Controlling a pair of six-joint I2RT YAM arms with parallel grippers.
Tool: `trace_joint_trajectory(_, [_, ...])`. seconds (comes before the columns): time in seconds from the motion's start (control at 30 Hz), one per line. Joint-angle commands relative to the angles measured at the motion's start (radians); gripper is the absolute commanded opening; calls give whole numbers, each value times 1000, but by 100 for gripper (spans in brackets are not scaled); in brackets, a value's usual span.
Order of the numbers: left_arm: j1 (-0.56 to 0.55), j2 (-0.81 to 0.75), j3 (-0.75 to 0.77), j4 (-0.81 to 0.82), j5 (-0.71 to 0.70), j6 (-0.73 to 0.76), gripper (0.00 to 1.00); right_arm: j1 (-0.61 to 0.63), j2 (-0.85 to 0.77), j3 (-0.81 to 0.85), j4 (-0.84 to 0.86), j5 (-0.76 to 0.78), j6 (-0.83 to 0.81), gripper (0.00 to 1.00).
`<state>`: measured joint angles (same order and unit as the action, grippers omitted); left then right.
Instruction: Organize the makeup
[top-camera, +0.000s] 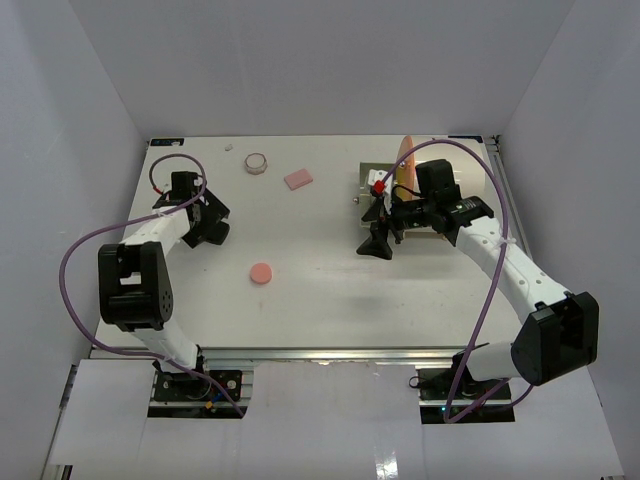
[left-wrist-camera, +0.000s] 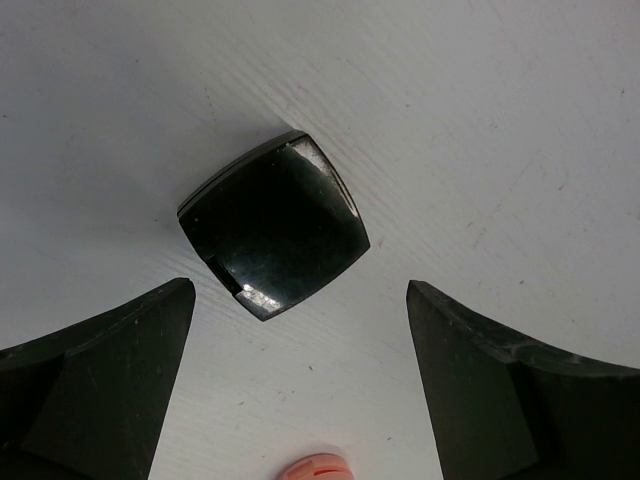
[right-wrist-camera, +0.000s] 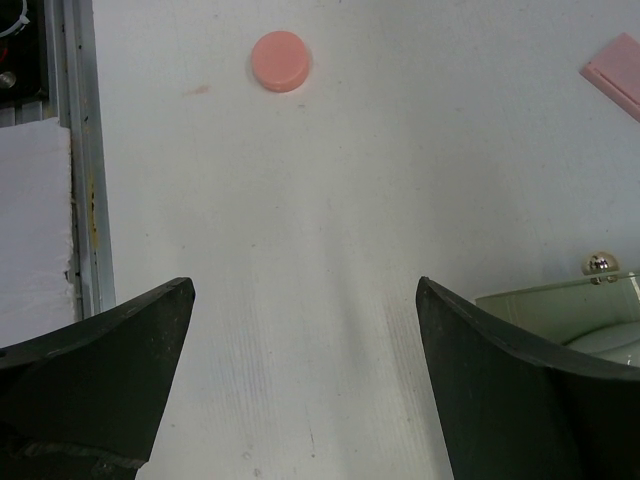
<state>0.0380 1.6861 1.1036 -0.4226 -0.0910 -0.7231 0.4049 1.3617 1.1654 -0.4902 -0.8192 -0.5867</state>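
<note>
One glossy, rounded-square black compact (left-wrist-camera: 275, 230)

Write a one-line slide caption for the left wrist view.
Open left gripper facing a black square compact on the white table, small pink object at the bottom edge.

Disc (top-camera: 260, 272): pink, round, flat, lying alone mid-table.
Pad (top-camera: 298, 179): pink, rectangular, lying flat and slightly skewed toward the far edge.
Jar (top-camera: 256, 162): small, round, pale-rimmed, near the pad's left side but not touching it.
Black compact (left-wrist-camera: 275, 225): glossy, squarish with rounded corners, closed. It lies flat on the table's left side, turned cornerwise, with worn patches at two corners.
Green drawer (right-wrist-camera: 570, 305): pale, with a metal knob on its front. It is largely hidden and possibly open.
</note>
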Motion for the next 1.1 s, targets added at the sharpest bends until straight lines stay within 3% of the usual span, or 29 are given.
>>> trace_joint_trajectory(0.0, [3,39,92,-51,-19,-21,98,-8,-23,-7,31,-31,-2,98])
trace_joint_trajectory(0.4, [3,225,270,-243,-71,-24,98,-14,-10,-10,32,-32,-1,98])
trace_joint_trajectory(1.07, [-17,25,149,-234,-141,-12,98,-15,-1,-13,32,-47,7,98])
